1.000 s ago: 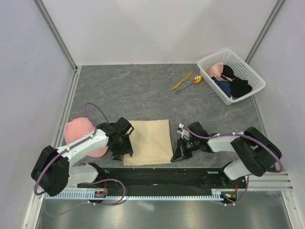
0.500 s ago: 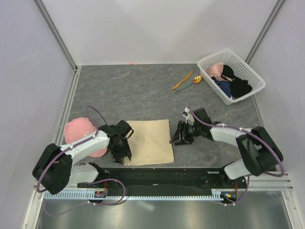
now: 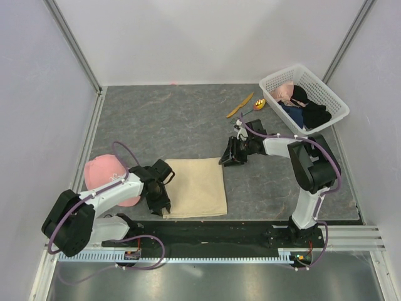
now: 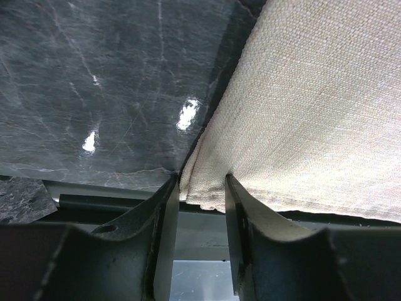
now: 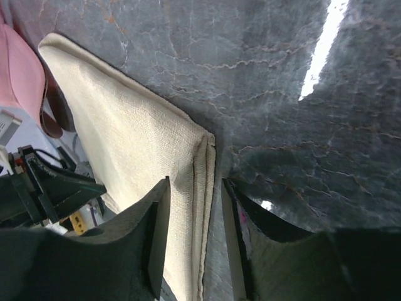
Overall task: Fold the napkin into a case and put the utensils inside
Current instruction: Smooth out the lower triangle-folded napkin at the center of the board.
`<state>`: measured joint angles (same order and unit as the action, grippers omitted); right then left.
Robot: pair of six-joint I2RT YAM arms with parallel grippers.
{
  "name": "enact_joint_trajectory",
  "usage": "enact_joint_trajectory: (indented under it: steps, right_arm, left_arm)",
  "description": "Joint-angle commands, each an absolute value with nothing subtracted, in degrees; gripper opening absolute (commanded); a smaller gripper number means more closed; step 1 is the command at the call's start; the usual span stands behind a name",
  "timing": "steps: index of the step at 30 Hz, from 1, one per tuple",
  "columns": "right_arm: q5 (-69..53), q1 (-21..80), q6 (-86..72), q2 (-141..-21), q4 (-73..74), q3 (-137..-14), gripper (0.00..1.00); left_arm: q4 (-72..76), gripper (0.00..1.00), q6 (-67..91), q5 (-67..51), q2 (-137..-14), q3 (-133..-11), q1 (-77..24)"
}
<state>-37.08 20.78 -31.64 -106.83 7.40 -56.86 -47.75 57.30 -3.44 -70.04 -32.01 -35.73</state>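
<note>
The beige napkin (image 3: 195, 185) lies flat on the grey table, folded into a rectangle with doubled layers along its right edge (image 5: 203, 163). My left gripper (image 3: 163, 207) sits low at its near-left corner. The jaws are open and straddle that corner of the napkin (image 4: 313, 113), without pinching it. My right gripper (image 3: 225, 159) straddles the napkin's edge at the far-right corner, open and empty. The orange knife (image 3: 240, 105) and the spoon (image 3: 255, 106) lie together at the back, beside the basket.
A white basket (image 3: 331, 94) with dark and pink clothes stands at the back right. A pink cap (image 3: 101, 173) lies left of the napkin, partly under my left arm. The metal rail of the table's near edge (image 4: 200, 226) runs just in front of the left fingers.
My right gripper opened at the napkin's near-right corner and swung away to the far-right corner. My left gripper slid down to the near-left corner, its jaws narrowing. The napkin stayed flat.
</note>
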Motion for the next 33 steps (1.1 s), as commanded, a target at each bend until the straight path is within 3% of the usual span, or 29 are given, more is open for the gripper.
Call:
enact_joint_trajectory:
  steps: [1, 8, 13, 20, 22, 25, 26, 28, 29, 33]
  right_arm:
    - [-39.5, 20.7, -30.7, -108.8, 6.6, -58.4, 0.44]
    - [-39.8, 20.7, -33.6, -110.8, 1.7, -56.8, 0.39]
    - [-35.1, 17.8, -34.6, -111.2, 2.7, -56.6, 0.15]
    - [-31.0, 14.3, -25.8, -110.3, 12.3, -62.7, 0.11]
    - [-29.3, 14.2, -23.8, -110.2, 15.0, -64.1, 0.13]
    - [-27.2, 14.2, -22.2, -110.0, 19.9, -67.0, 0.29]
    - [-26.5, 14.3, -22.0, -109.6, 21.5, -68.6, 0.39]
    - [-26.2, 14.4, -21.3, -109.0, 26.7, -70.2, 0.43]
    - [-26.5, 14.7, -21.1, -107.1, 27.6, -70.0, 0.48]
    - [-30.2, 16.3, -21.2, -100.5, 29.1, -63.4, 0.57]
  left_arm:
    - [-46.2, 0.37, 59.9, -3.6, -69.3, -30.8, -35.6]
    - [-44.5, 0.32, 59.5, -4.7, -68.9, -31.0, -35.6]
    - [-43.1, 0.28, 59.2, -4.9, -69.7, -31.5, -35.6]
    - [-38.9, 0.19, 58.2, -6.9, -73.3, -33.7, -36.7]
    - [-38.4, 0.19, 58.0, -7.1, -75.4, -35.4, -37.1]
    - [-38.5, 0.21, 58.4, -7.5, -75.9, -37.4, -37.5]
    - [-38.4, 0.26, 58.5, -7.6, -75.5, -37.8, -37.7]
    - [-38.6, 0.32, 58.1, -8.3, -74.0, -38.7, -37.8]
    - [-38.8, 0.41, 58.1, -8.4, -73.5, -38.8, -37.8]
    - [-41.2, 0.52, 58.4, -9.7, -69.5, -39.2, -37.8]
